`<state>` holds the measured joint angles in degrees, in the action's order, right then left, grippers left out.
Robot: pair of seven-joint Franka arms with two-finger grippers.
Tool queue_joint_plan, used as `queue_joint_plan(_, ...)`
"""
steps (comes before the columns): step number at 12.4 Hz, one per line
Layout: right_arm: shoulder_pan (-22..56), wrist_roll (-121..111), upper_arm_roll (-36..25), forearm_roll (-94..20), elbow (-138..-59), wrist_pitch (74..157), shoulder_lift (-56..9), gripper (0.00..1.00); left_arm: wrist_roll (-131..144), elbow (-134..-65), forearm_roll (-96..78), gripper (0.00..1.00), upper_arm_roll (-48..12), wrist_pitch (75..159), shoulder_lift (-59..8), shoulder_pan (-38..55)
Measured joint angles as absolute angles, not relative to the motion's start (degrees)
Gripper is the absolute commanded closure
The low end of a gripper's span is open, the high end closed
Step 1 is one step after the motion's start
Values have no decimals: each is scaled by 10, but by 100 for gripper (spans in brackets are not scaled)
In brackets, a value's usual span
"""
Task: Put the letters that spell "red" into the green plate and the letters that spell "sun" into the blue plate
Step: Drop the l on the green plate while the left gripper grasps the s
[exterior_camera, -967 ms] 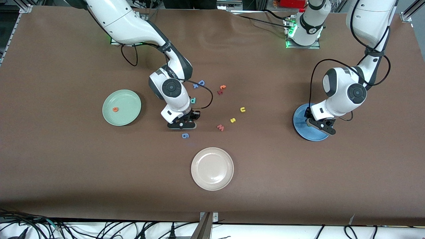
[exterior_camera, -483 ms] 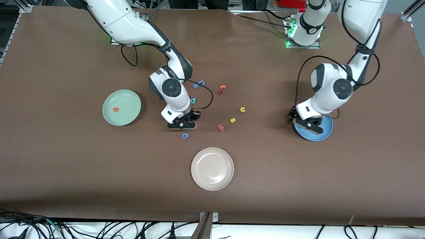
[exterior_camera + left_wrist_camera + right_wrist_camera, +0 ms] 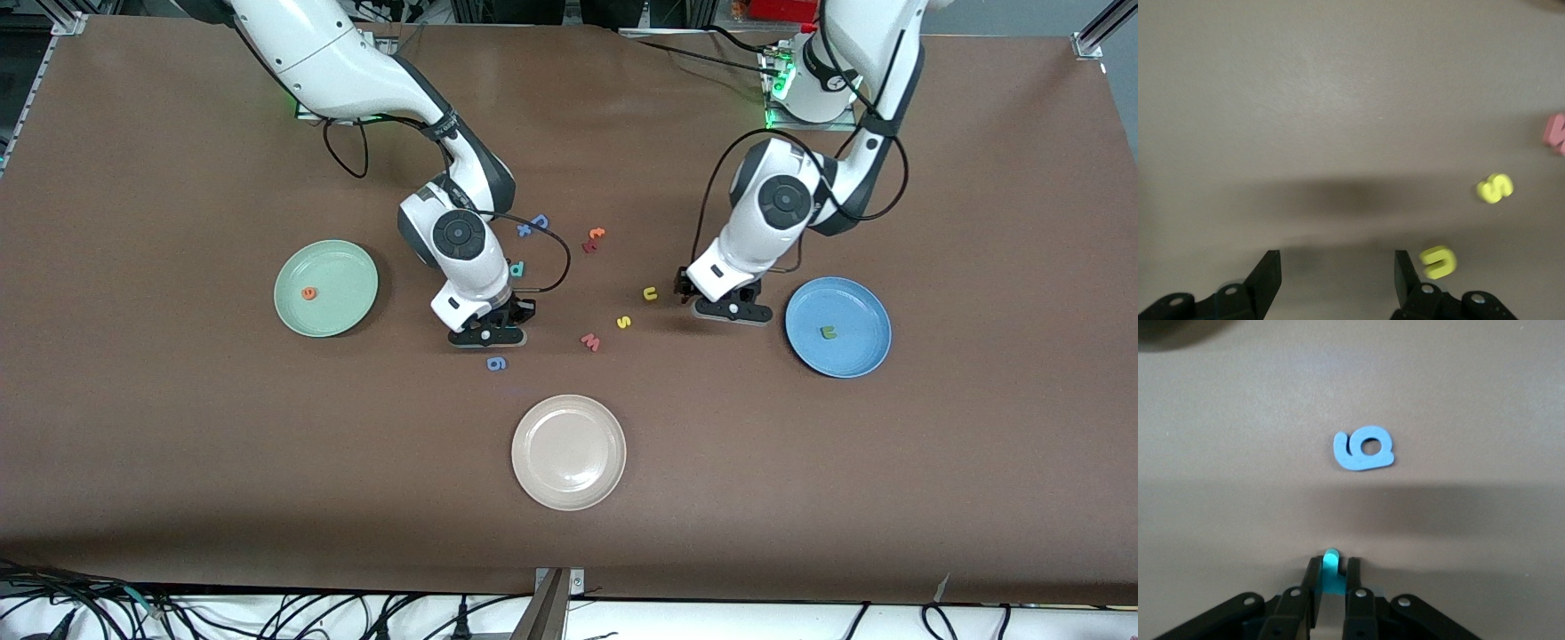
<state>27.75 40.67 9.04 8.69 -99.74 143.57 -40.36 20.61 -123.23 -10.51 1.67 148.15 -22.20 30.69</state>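
Observation:
The green plate [image 3: 325,267] holds the orange "e" [image 3: 308,293]. On the blue plate [image 3: 853,307] lies the olive "n" [image 3: 829,332]. My right gripper [image 3: 487,336] [image 3: 1331,565] is low at the table, shut on a teal letter [image 3: 1331,568] seen edge-on. The teal "d" [image 3: 516,268] lies beside that arm's wrist. My left gripper [image 3: 720,308] [image 3: 1337,265] is open and empty, low beside the yellow "u" [image 3: 651,293] [image 3: 1438,261]. The yellow "s" [image 3: 624,322] [image 3: 1495,189] lies a little nearer the front camera.
A blue "g" [image 3: 497,363] [image 3: 1364,450] lies just past my right gripper's tips. A pink "w" [image 3: 590,341] [image 3: 1555,131], an orange "t" [image 3: 596,234] and a blue "D" [image 3: 539,221] lie among the letters. A cream plate [image 3: 569,452] sits nearest the front camera.
My left arm swung from over the blue plate to beside the "u", opening wider; the "n" now shows on the plate. My right gripper closed on the teal letter without shifting.

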Motion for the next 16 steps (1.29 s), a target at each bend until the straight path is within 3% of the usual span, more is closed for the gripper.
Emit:
queue_joint_plan(4, 275, 402, 74, 88, -986, 1399, -388, 96, 357, -1196, -105, 24, 17, 1482, -257, 334)
queue_joint_plan(11, 238, 245, 26, 89, -989, 1228, -305, 94, 414, -1169, -105, 24, 17, 1481, -293, 364)
queue_joint_plan(16, 166, 104, 11, 88, -1105, 1217, -227, 94, 417, -1168, -105, 25, 17, 1481, -313, 386)
